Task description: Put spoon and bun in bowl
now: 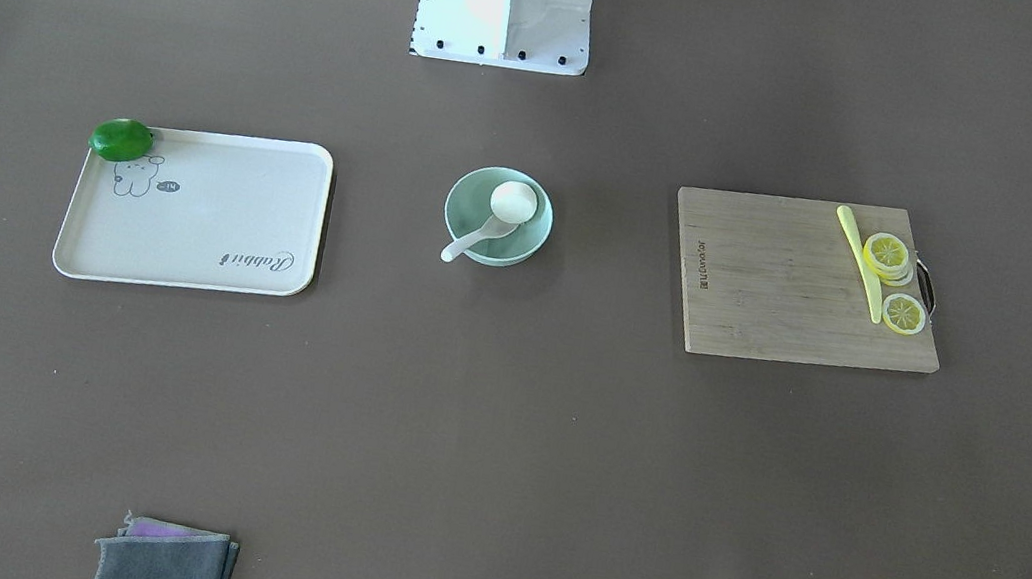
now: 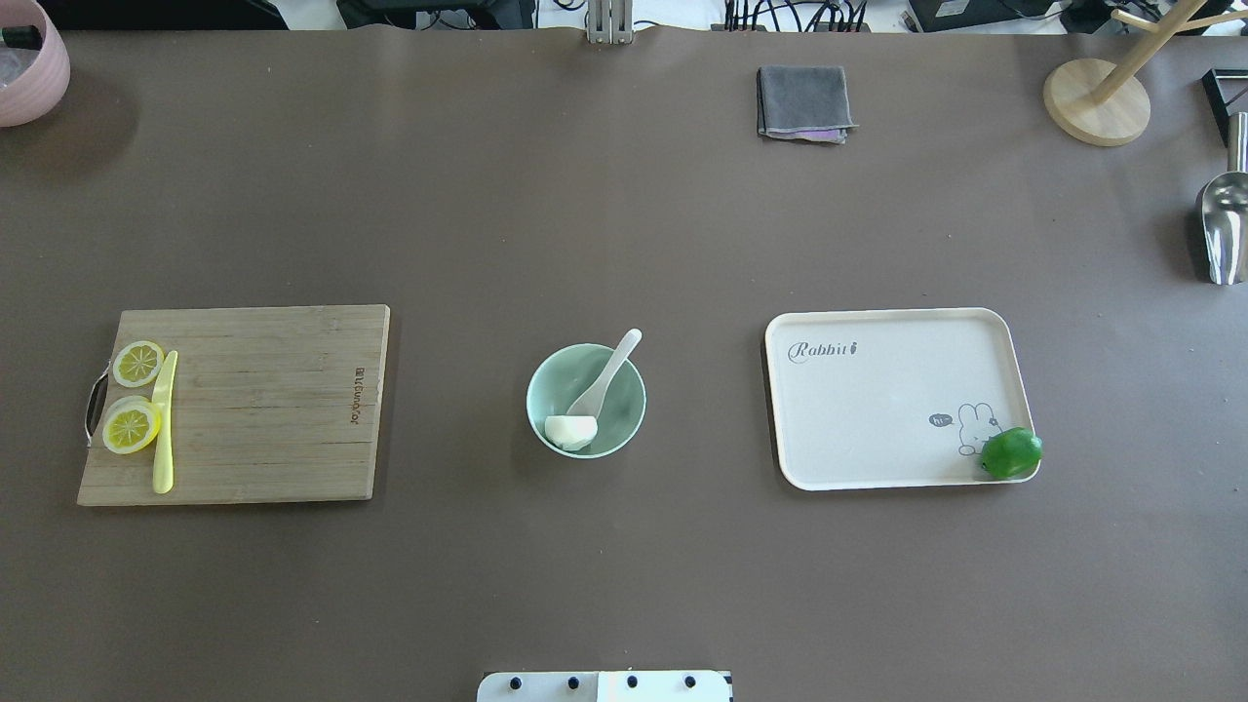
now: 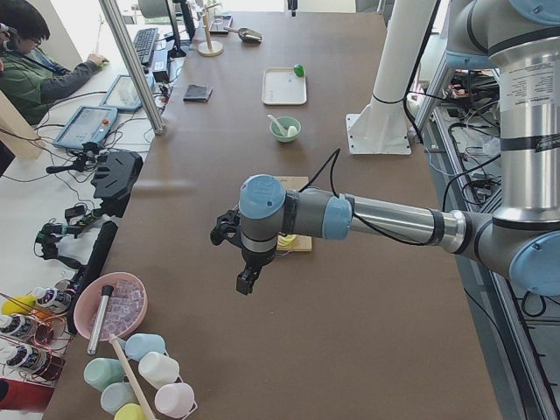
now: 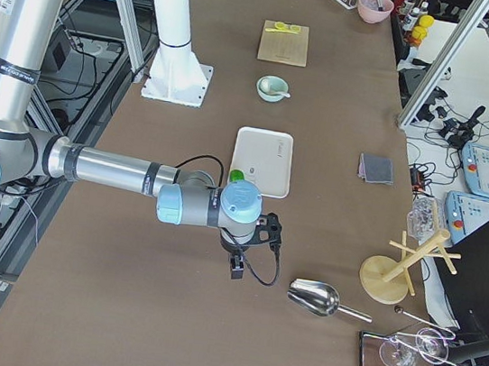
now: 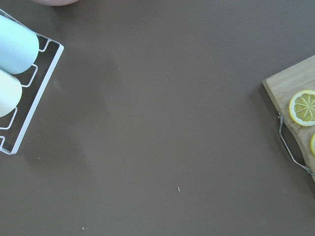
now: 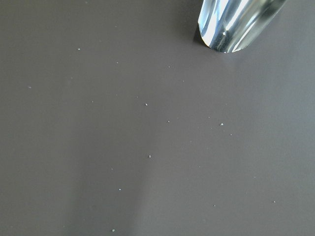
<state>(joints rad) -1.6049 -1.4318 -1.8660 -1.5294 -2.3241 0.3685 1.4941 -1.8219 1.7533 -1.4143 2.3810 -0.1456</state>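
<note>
Jaws hang seemingly far from bowl (image 1: 531, 239) holding spoon (image 1: 472, 241), bun (image 1: 513, 200).

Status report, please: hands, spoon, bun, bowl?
Left hand, right hand far from bowl; open or shut unclear. Spoon and bun in bowl. Nothing in the way.

The cream tray (image 2: 877, 439) on the right bears "Rabbit" in grey script at its far left corner, and a speech bubble (image 2: 941, 420) reading "hi". The wooden cutting board (image 2: 263, 419) on the left carries a burnt-in brand mark (image 2: 359, 395), probably too small to read.
</note>
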